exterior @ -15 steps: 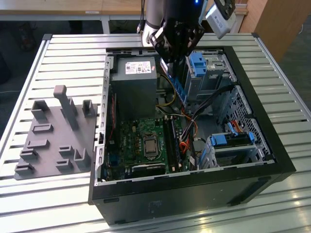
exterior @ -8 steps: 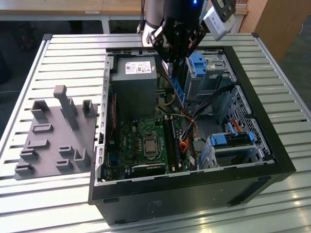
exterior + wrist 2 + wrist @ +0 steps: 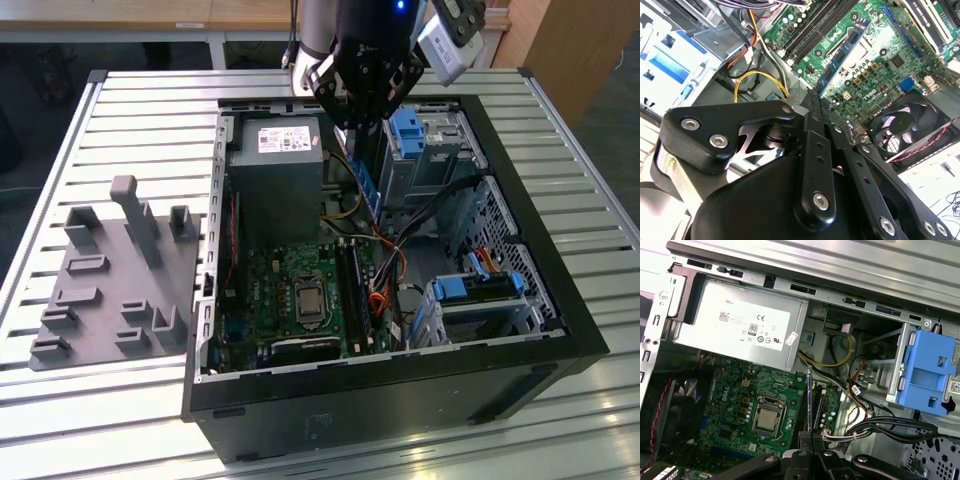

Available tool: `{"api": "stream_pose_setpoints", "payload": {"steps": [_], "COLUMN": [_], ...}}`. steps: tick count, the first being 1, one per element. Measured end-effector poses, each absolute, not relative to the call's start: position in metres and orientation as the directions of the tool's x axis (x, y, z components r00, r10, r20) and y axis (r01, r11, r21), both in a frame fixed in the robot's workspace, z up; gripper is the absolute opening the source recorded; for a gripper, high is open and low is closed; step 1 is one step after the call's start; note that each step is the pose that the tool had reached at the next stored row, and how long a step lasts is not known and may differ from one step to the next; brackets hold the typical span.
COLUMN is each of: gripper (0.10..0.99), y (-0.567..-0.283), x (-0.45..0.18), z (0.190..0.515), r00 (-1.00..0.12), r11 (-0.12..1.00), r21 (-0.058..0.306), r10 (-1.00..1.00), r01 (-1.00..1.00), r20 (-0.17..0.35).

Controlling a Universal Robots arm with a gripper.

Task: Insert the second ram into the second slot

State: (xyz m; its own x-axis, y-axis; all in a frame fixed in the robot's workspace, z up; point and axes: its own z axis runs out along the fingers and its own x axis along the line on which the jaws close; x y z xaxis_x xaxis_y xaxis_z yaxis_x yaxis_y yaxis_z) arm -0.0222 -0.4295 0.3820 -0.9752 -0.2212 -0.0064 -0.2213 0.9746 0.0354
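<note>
Black metal gripper [image 3: 812,107] sits closest to the lens in both wrist views. Its jaws are pressed together on the second ram [image 3: 810,395], a thin dark blue memory stick with dark chips, pinched at its upper end. The stick hangs edge-down inside the open black computer case [image 3: 560,330], just to the exterior view's right of the grey power supply box [image 3: 275,175] and over the green motherboard [image 3: 290,290]. The black memory slots [image 3: 353,285] lie nearer.

Judged: pickup done, the stick is not seated and insertion is outstanding.

One case [image 3: 400,400], one power supply [image 3: 275,180], two blue brackets [image 3: 408,128] [image 3: 470,288], one held ram [image 3: 809,395].
</note>
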Motion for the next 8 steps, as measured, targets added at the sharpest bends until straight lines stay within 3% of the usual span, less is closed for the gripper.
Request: {"api": "stream_pose_setpoints", "payload": {"steps": [8], "gripper": [0.114], "y": [-0.4295], "x": [-0.0222], "z": [0.3812], "r00": [-0.978], "r11": [0.977], "r21": [0.035], "r10": [-0.209], "r01": [-0.209], "r20": [-0.006]}}
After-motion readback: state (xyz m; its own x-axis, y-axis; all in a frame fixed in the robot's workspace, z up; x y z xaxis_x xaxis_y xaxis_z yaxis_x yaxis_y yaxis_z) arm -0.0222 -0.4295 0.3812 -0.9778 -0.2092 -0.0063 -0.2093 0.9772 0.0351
